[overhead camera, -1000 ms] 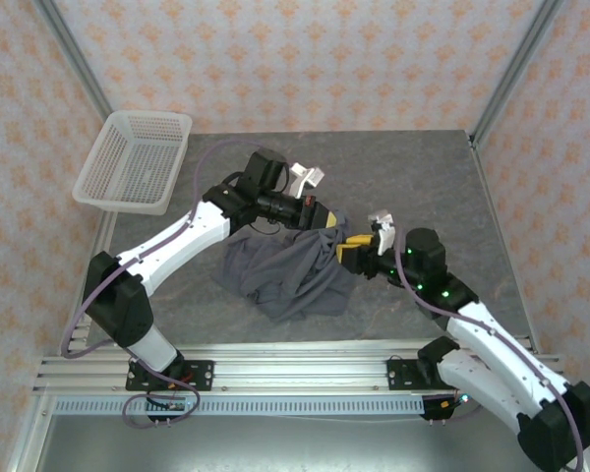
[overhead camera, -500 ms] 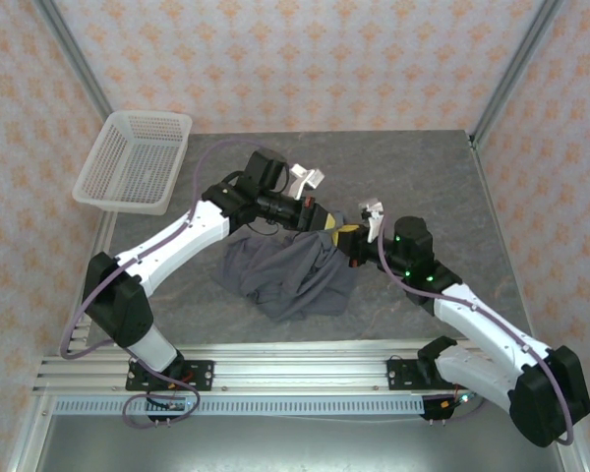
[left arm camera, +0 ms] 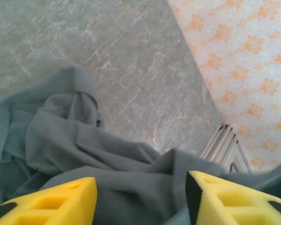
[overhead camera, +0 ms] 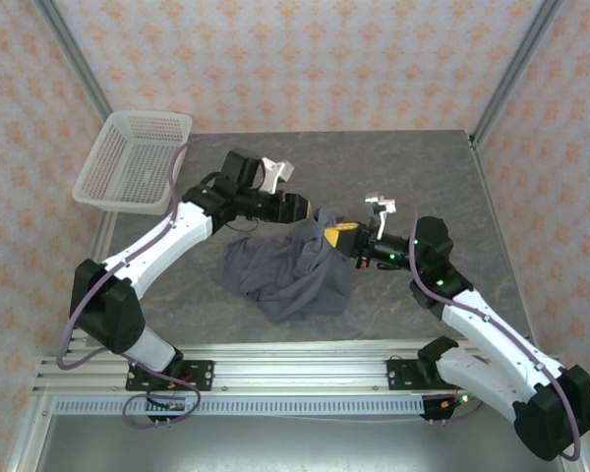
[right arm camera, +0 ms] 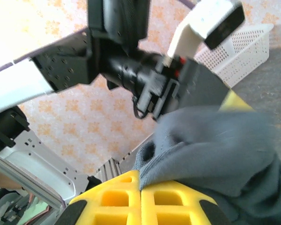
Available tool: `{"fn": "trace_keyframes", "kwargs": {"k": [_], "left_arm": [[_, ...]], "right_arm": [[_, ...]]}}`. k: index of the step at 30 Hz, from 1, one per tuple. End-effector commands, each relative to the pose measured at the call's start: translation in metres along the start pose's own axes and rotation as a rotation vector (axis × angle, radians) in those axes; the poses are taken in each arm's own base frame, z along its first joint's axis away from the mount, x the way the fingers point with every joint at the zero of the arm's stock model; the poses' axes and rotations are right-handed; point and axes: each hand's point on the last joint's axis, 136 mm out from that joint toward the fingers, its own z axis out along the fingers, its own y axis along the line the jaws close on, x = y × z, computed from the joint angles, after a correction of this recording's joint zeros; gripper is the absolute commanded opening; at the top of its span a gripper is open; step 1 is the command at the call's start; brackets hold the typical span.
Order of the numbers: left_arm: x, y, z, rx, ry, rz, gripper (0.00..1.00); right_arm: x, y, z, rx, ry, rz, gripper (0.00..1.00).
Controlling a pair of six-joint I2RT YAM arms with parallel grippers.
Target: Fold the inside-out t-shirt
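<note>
The inside-out t-shirt (overhead camera: pixel 287 275) lies crumpled in a dark slate-grey heap at the middle of the table. My right gripper (overhead camera: pixel 338 236) is at its far right edge, shut on a fold of the cloth. In the right wrist view the yellow pads (right arm camera: pixel 107 199) press together on the t-shirt's (right arm camera: pixel 215 145) stitched hem. My left gripper (overhead camera: pixel 310 213) hovers just beyond the heap's far edge, open. In the left wrist view its yellow fingers (left arm camera: pixel 51 204) stand wide apart over the t-shirt (left arm camera: pixel 84 150), holding nothing.
A white mesh basket (overhead camera: pixel 135 160) sits at the far left corner and also appears in the right wrist view (right arm camera: pixel 246 47). The grey marbled table (overhead camera: pixel 413 177) is walled by patterned panels. The left arm (right arm camera: pixel 131 61) looms close in front of the right gripper.
The left gripper let go of the cloth, opened and drew back to the left. The right gripper shut on the shirt's edge and lifted it slightly.
</note>
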Motion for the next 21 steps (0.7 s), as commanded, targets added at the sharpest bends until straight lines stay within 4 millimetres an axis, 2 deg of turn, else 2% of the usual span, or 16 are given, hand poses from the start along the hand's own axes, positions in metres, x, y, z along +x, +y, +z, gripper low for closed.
{"fn": "trace_keyframes", "kwargs": {"k": [1, 3, 8, 11, 13, 18, 21], "left_arm": [[-0.004, 0.003, -0.017, -0.053, -0.079, 0.046, 0.57], [-0.005, -0.003, -0.035, -0.071, -0.114, 0.076, 0.59], [-0.01, -0.033, -0.093, -0.112, -0.234, 0.243, 0.63], [-0.009, -0.057, -0.105, -0.062, -0.235, 0.314, 0.64], [-0.011, -0.072, -0.1, 0.002, -0.189, 0.274, 0.63], [-0.016, -0.096, -0.061, 0.131, -0.083, 0.123, 0.62], [-0.017, -0.099, -0.041, 0.15, -0.039, 0.072, 0.62]], "right_arm": [[-0.025, 0.012, -0.004, -0.008, -0.097, -0.061, 0.0], [-0.019, 0.006, -0.003, 0.008, -0.082, -0.06, 0.0], [-0.005, -0.003, 0.001, 0.017, -0.025, -0.057, 0.0], [0.001, -0.007, 0.003, 0.028, 0.012, -0.059, 0.0], [0.002, -0.008, 0.003, 0.035, 0.02, -0.061, 0.0], [0.003, -0.015, 0.003, 0.07, 0.021, -0.076, 0.0], [0.002, -0.017, 0.004, 0.079, 0.019, -0.082, 0.0]]}}
